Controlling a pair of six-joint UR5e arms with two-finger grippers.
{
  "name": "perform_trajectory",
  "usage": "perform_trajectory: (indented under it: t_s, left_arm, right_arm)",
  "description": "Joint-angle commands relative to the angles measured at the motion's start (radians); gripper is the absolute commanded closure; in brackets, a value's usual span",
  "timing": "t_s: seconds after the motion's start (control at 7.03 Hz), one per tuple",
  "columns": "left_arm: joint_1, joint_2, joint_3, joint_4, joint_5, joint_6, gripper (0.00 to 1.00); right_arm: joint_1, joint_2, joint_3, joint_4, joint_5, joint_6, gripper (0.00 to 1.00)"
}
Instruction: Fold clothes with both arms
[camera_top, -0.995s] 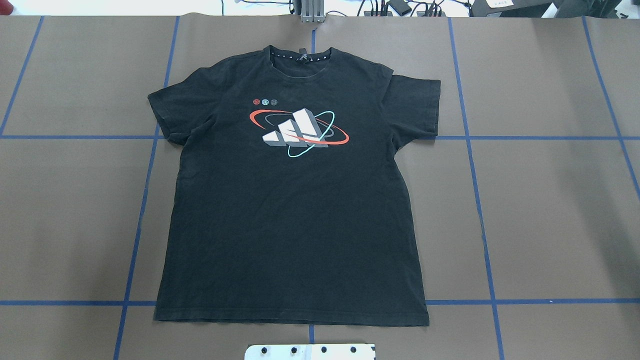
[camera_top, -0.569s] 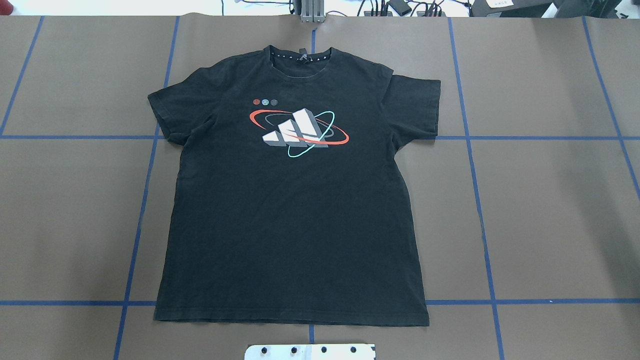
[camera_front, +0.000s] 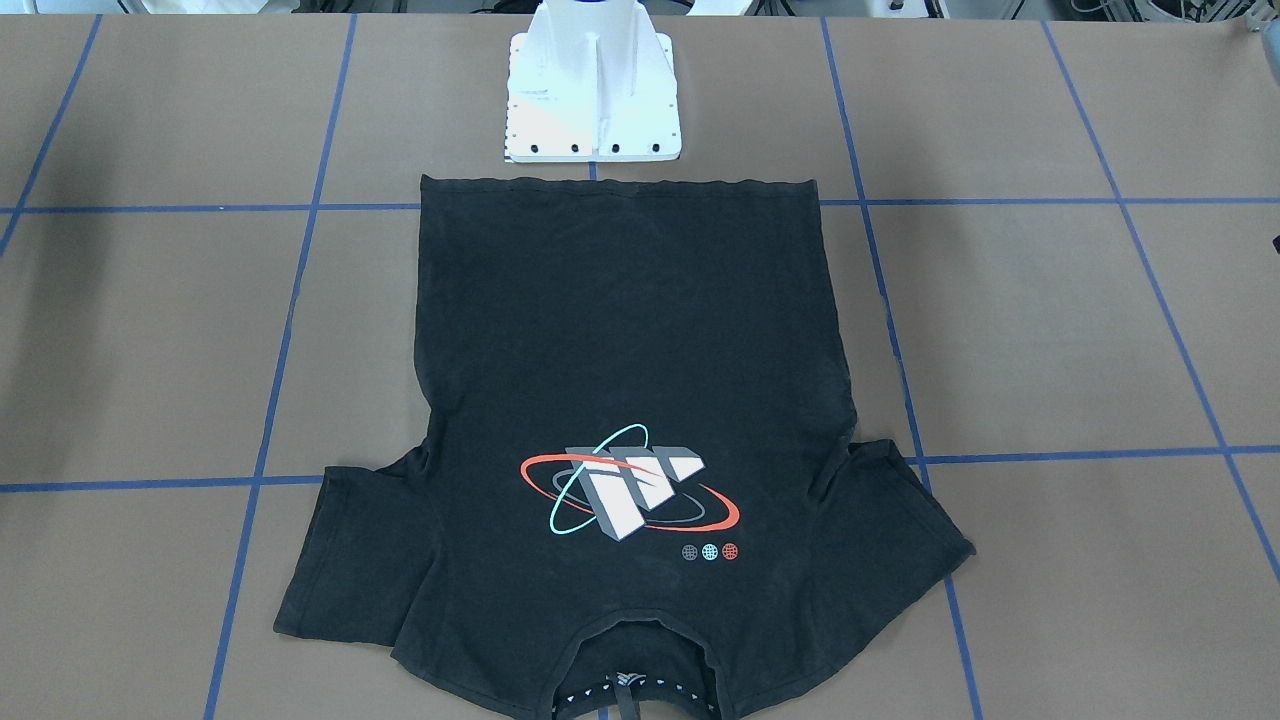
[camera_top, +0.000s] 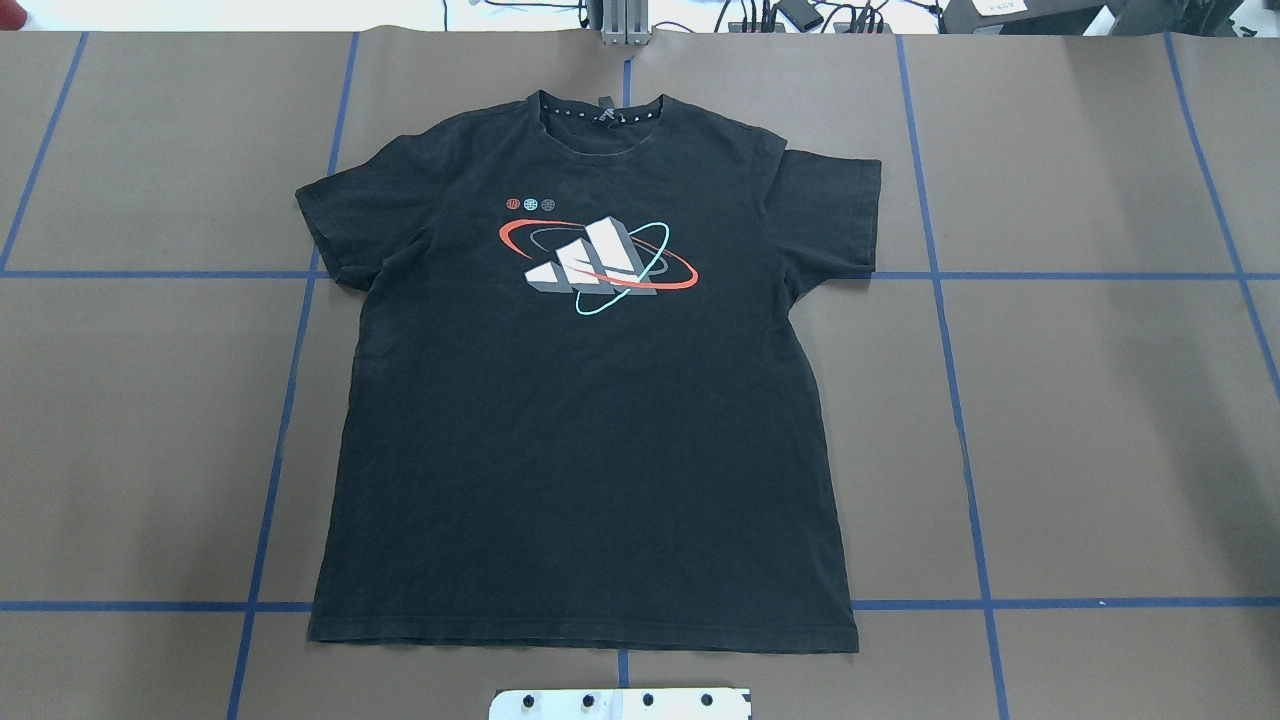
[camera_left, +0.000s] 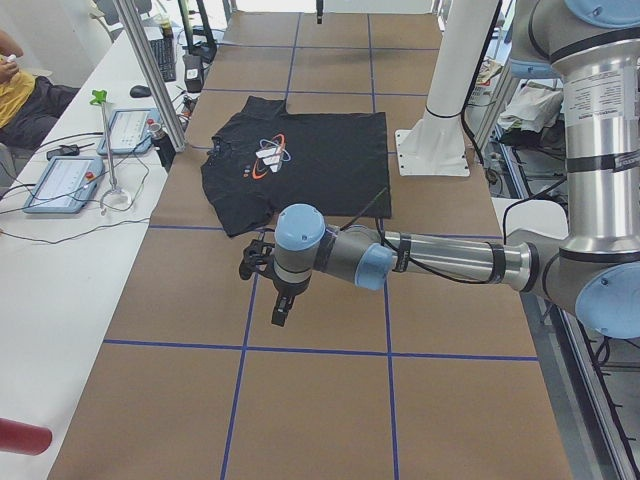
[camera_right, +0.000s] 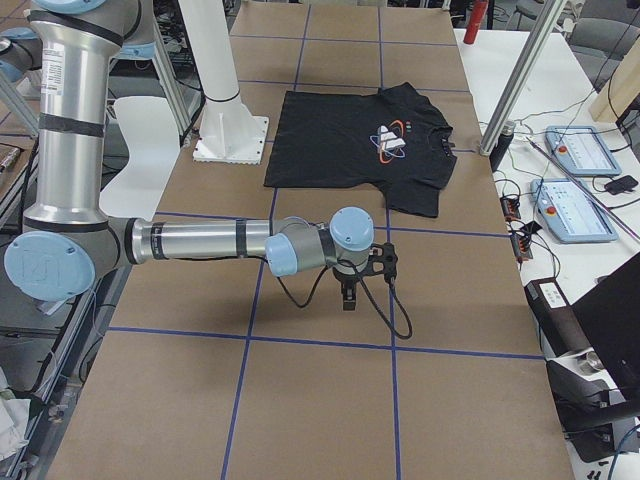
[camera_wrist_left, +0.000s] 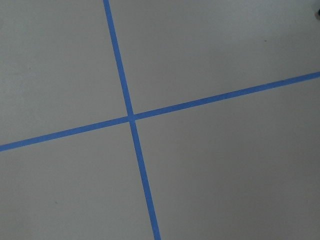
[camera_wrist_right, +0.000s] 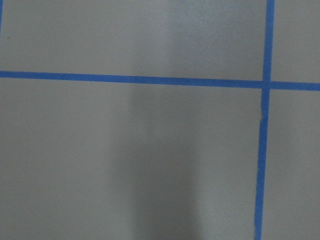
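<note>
The black short-sleeved T-shirt (camera_top: 580, 420) lies flat and face up on the brown table, collar at the far side from the robot and hem near the base; its white-grey block print ringed by red and teal ovals (camera_top: 597, 262) shows. The exterior front-facing view has the same T-shirt (camera_front: 630, 330) unfolded. Only a sliver of my left arm enters this view, at its right edge. Only the exterior left view shows my left gripper (camera_left: 281, 312), high over bare table well off the shirt's sleeve side. My right gripper (camera_right: 347, 297) shows at the top edge of that view and in the exterior right view, past the other sleeve. Whether either is open or shut I cannot tell.
The white pedestal mount (camera_front: 595, 90) stands just behind the shirt's hem. Blue tape lines (camera_top: 950, 400) grid the table. Side benches hold control boxes (camera_left: 60, 180) (camera_right: 570, 210) and cables; a person (camera_left: 20, 80) sits at the far end. Both wrist views hold only table and tape.
</note>
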Motion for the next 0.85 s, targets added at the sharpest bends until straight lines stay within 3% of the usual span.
perform_trajectory:
  t_s: [0.0, 0.28, 0.71]
  left_arm:
    - [0.002, 0.003, -0.001, -0.054, -0.002, 0.002, 0.00]
    - [0.003, 0.002, 0.005, -0.079, -0.062, 0.002, 0.00]
    - [0.003, 0.003, 0.002, -0.107, -0.062, 0.001, 0.00]
  right_arm:
    - [-0.087, 0.157, -0.062, 0.012, -0.021, 0.112, 0.00]
    - [-0.211, 0.383, -0.198, 0.043, -0.136, 0.316, 0.00]
    - [-0.250, 0.480, -0.278, 0.121, -0.178, 0.421, 0.00]
